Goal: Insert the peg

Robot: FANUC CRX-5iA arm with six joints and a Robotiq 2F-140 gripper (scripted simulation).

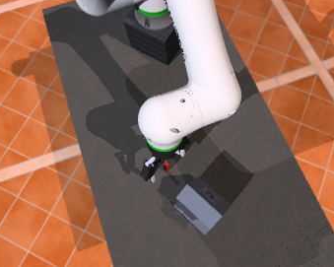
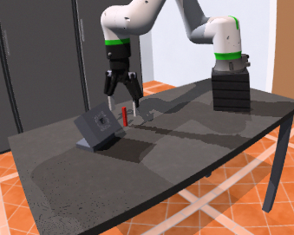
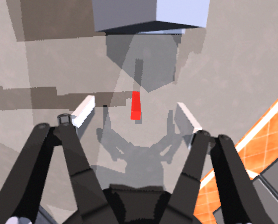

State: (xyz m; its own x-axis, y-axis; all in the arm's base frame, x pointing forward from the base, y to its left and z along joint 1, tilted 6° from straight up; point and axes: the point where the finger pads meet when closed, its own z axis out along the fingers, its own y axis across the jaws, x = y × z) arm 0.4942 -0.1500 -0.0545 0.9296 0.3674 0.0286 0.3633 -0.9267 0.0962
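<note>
The red peg (image 2: pixel 124 115) stood upright on the table (image 2: pixel 198 127) — directly below the gripper (image 2: pixel 122 105), its fingers spread on either side, gripping nothing.

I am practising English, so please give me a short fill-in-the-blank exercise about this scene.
1. The peg is coloured ____.
2. The peg stands upright on the ____, not in the sloped panel.
3. The gripper has its fingers on either side of the peg and is ____, gripping nothing.

Missing words: red; table; open
</note>
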